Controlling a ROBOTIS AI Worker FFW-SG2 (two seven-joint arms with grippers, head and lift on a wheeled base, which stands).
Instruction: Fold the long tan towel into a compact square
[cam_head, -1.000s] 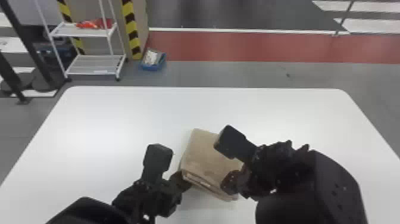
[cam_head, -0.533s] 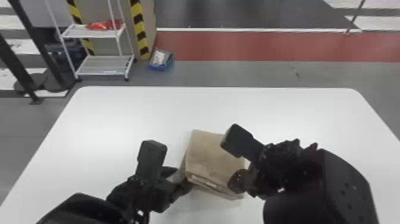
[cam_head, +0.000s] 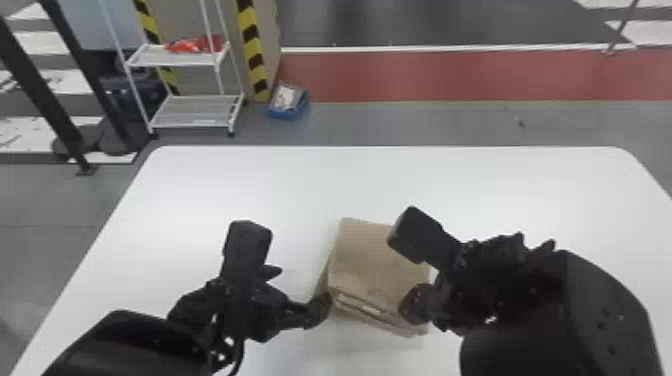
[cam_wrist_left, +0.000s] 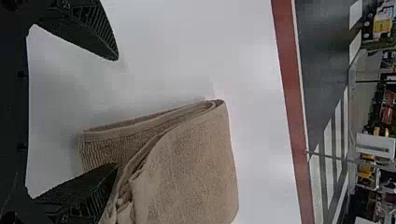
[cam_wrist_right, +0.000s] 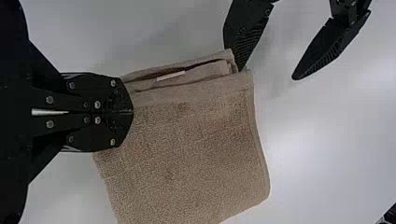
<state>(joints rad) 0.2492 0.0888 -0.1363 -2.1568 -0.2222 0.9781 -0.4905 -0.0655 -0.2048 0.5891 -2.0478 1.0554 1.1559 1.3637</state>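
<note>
Head view — left end effector (cam_head: 300, 288) spread, touching towel (cam_head: 370, 260)

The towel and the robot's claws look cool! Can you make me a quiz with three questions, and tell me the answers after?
1. True or false: the left claw and the right claw are both wide open.
2. Pick one: what colour is the floor strip behind the table?
a) green
b) red
c) purple
3. Fill in the missing word: the folded towel lies on a ____ table.

Key:
1. False; the left claw is open, but the right claw is shut.
2. b
3. white
</note>
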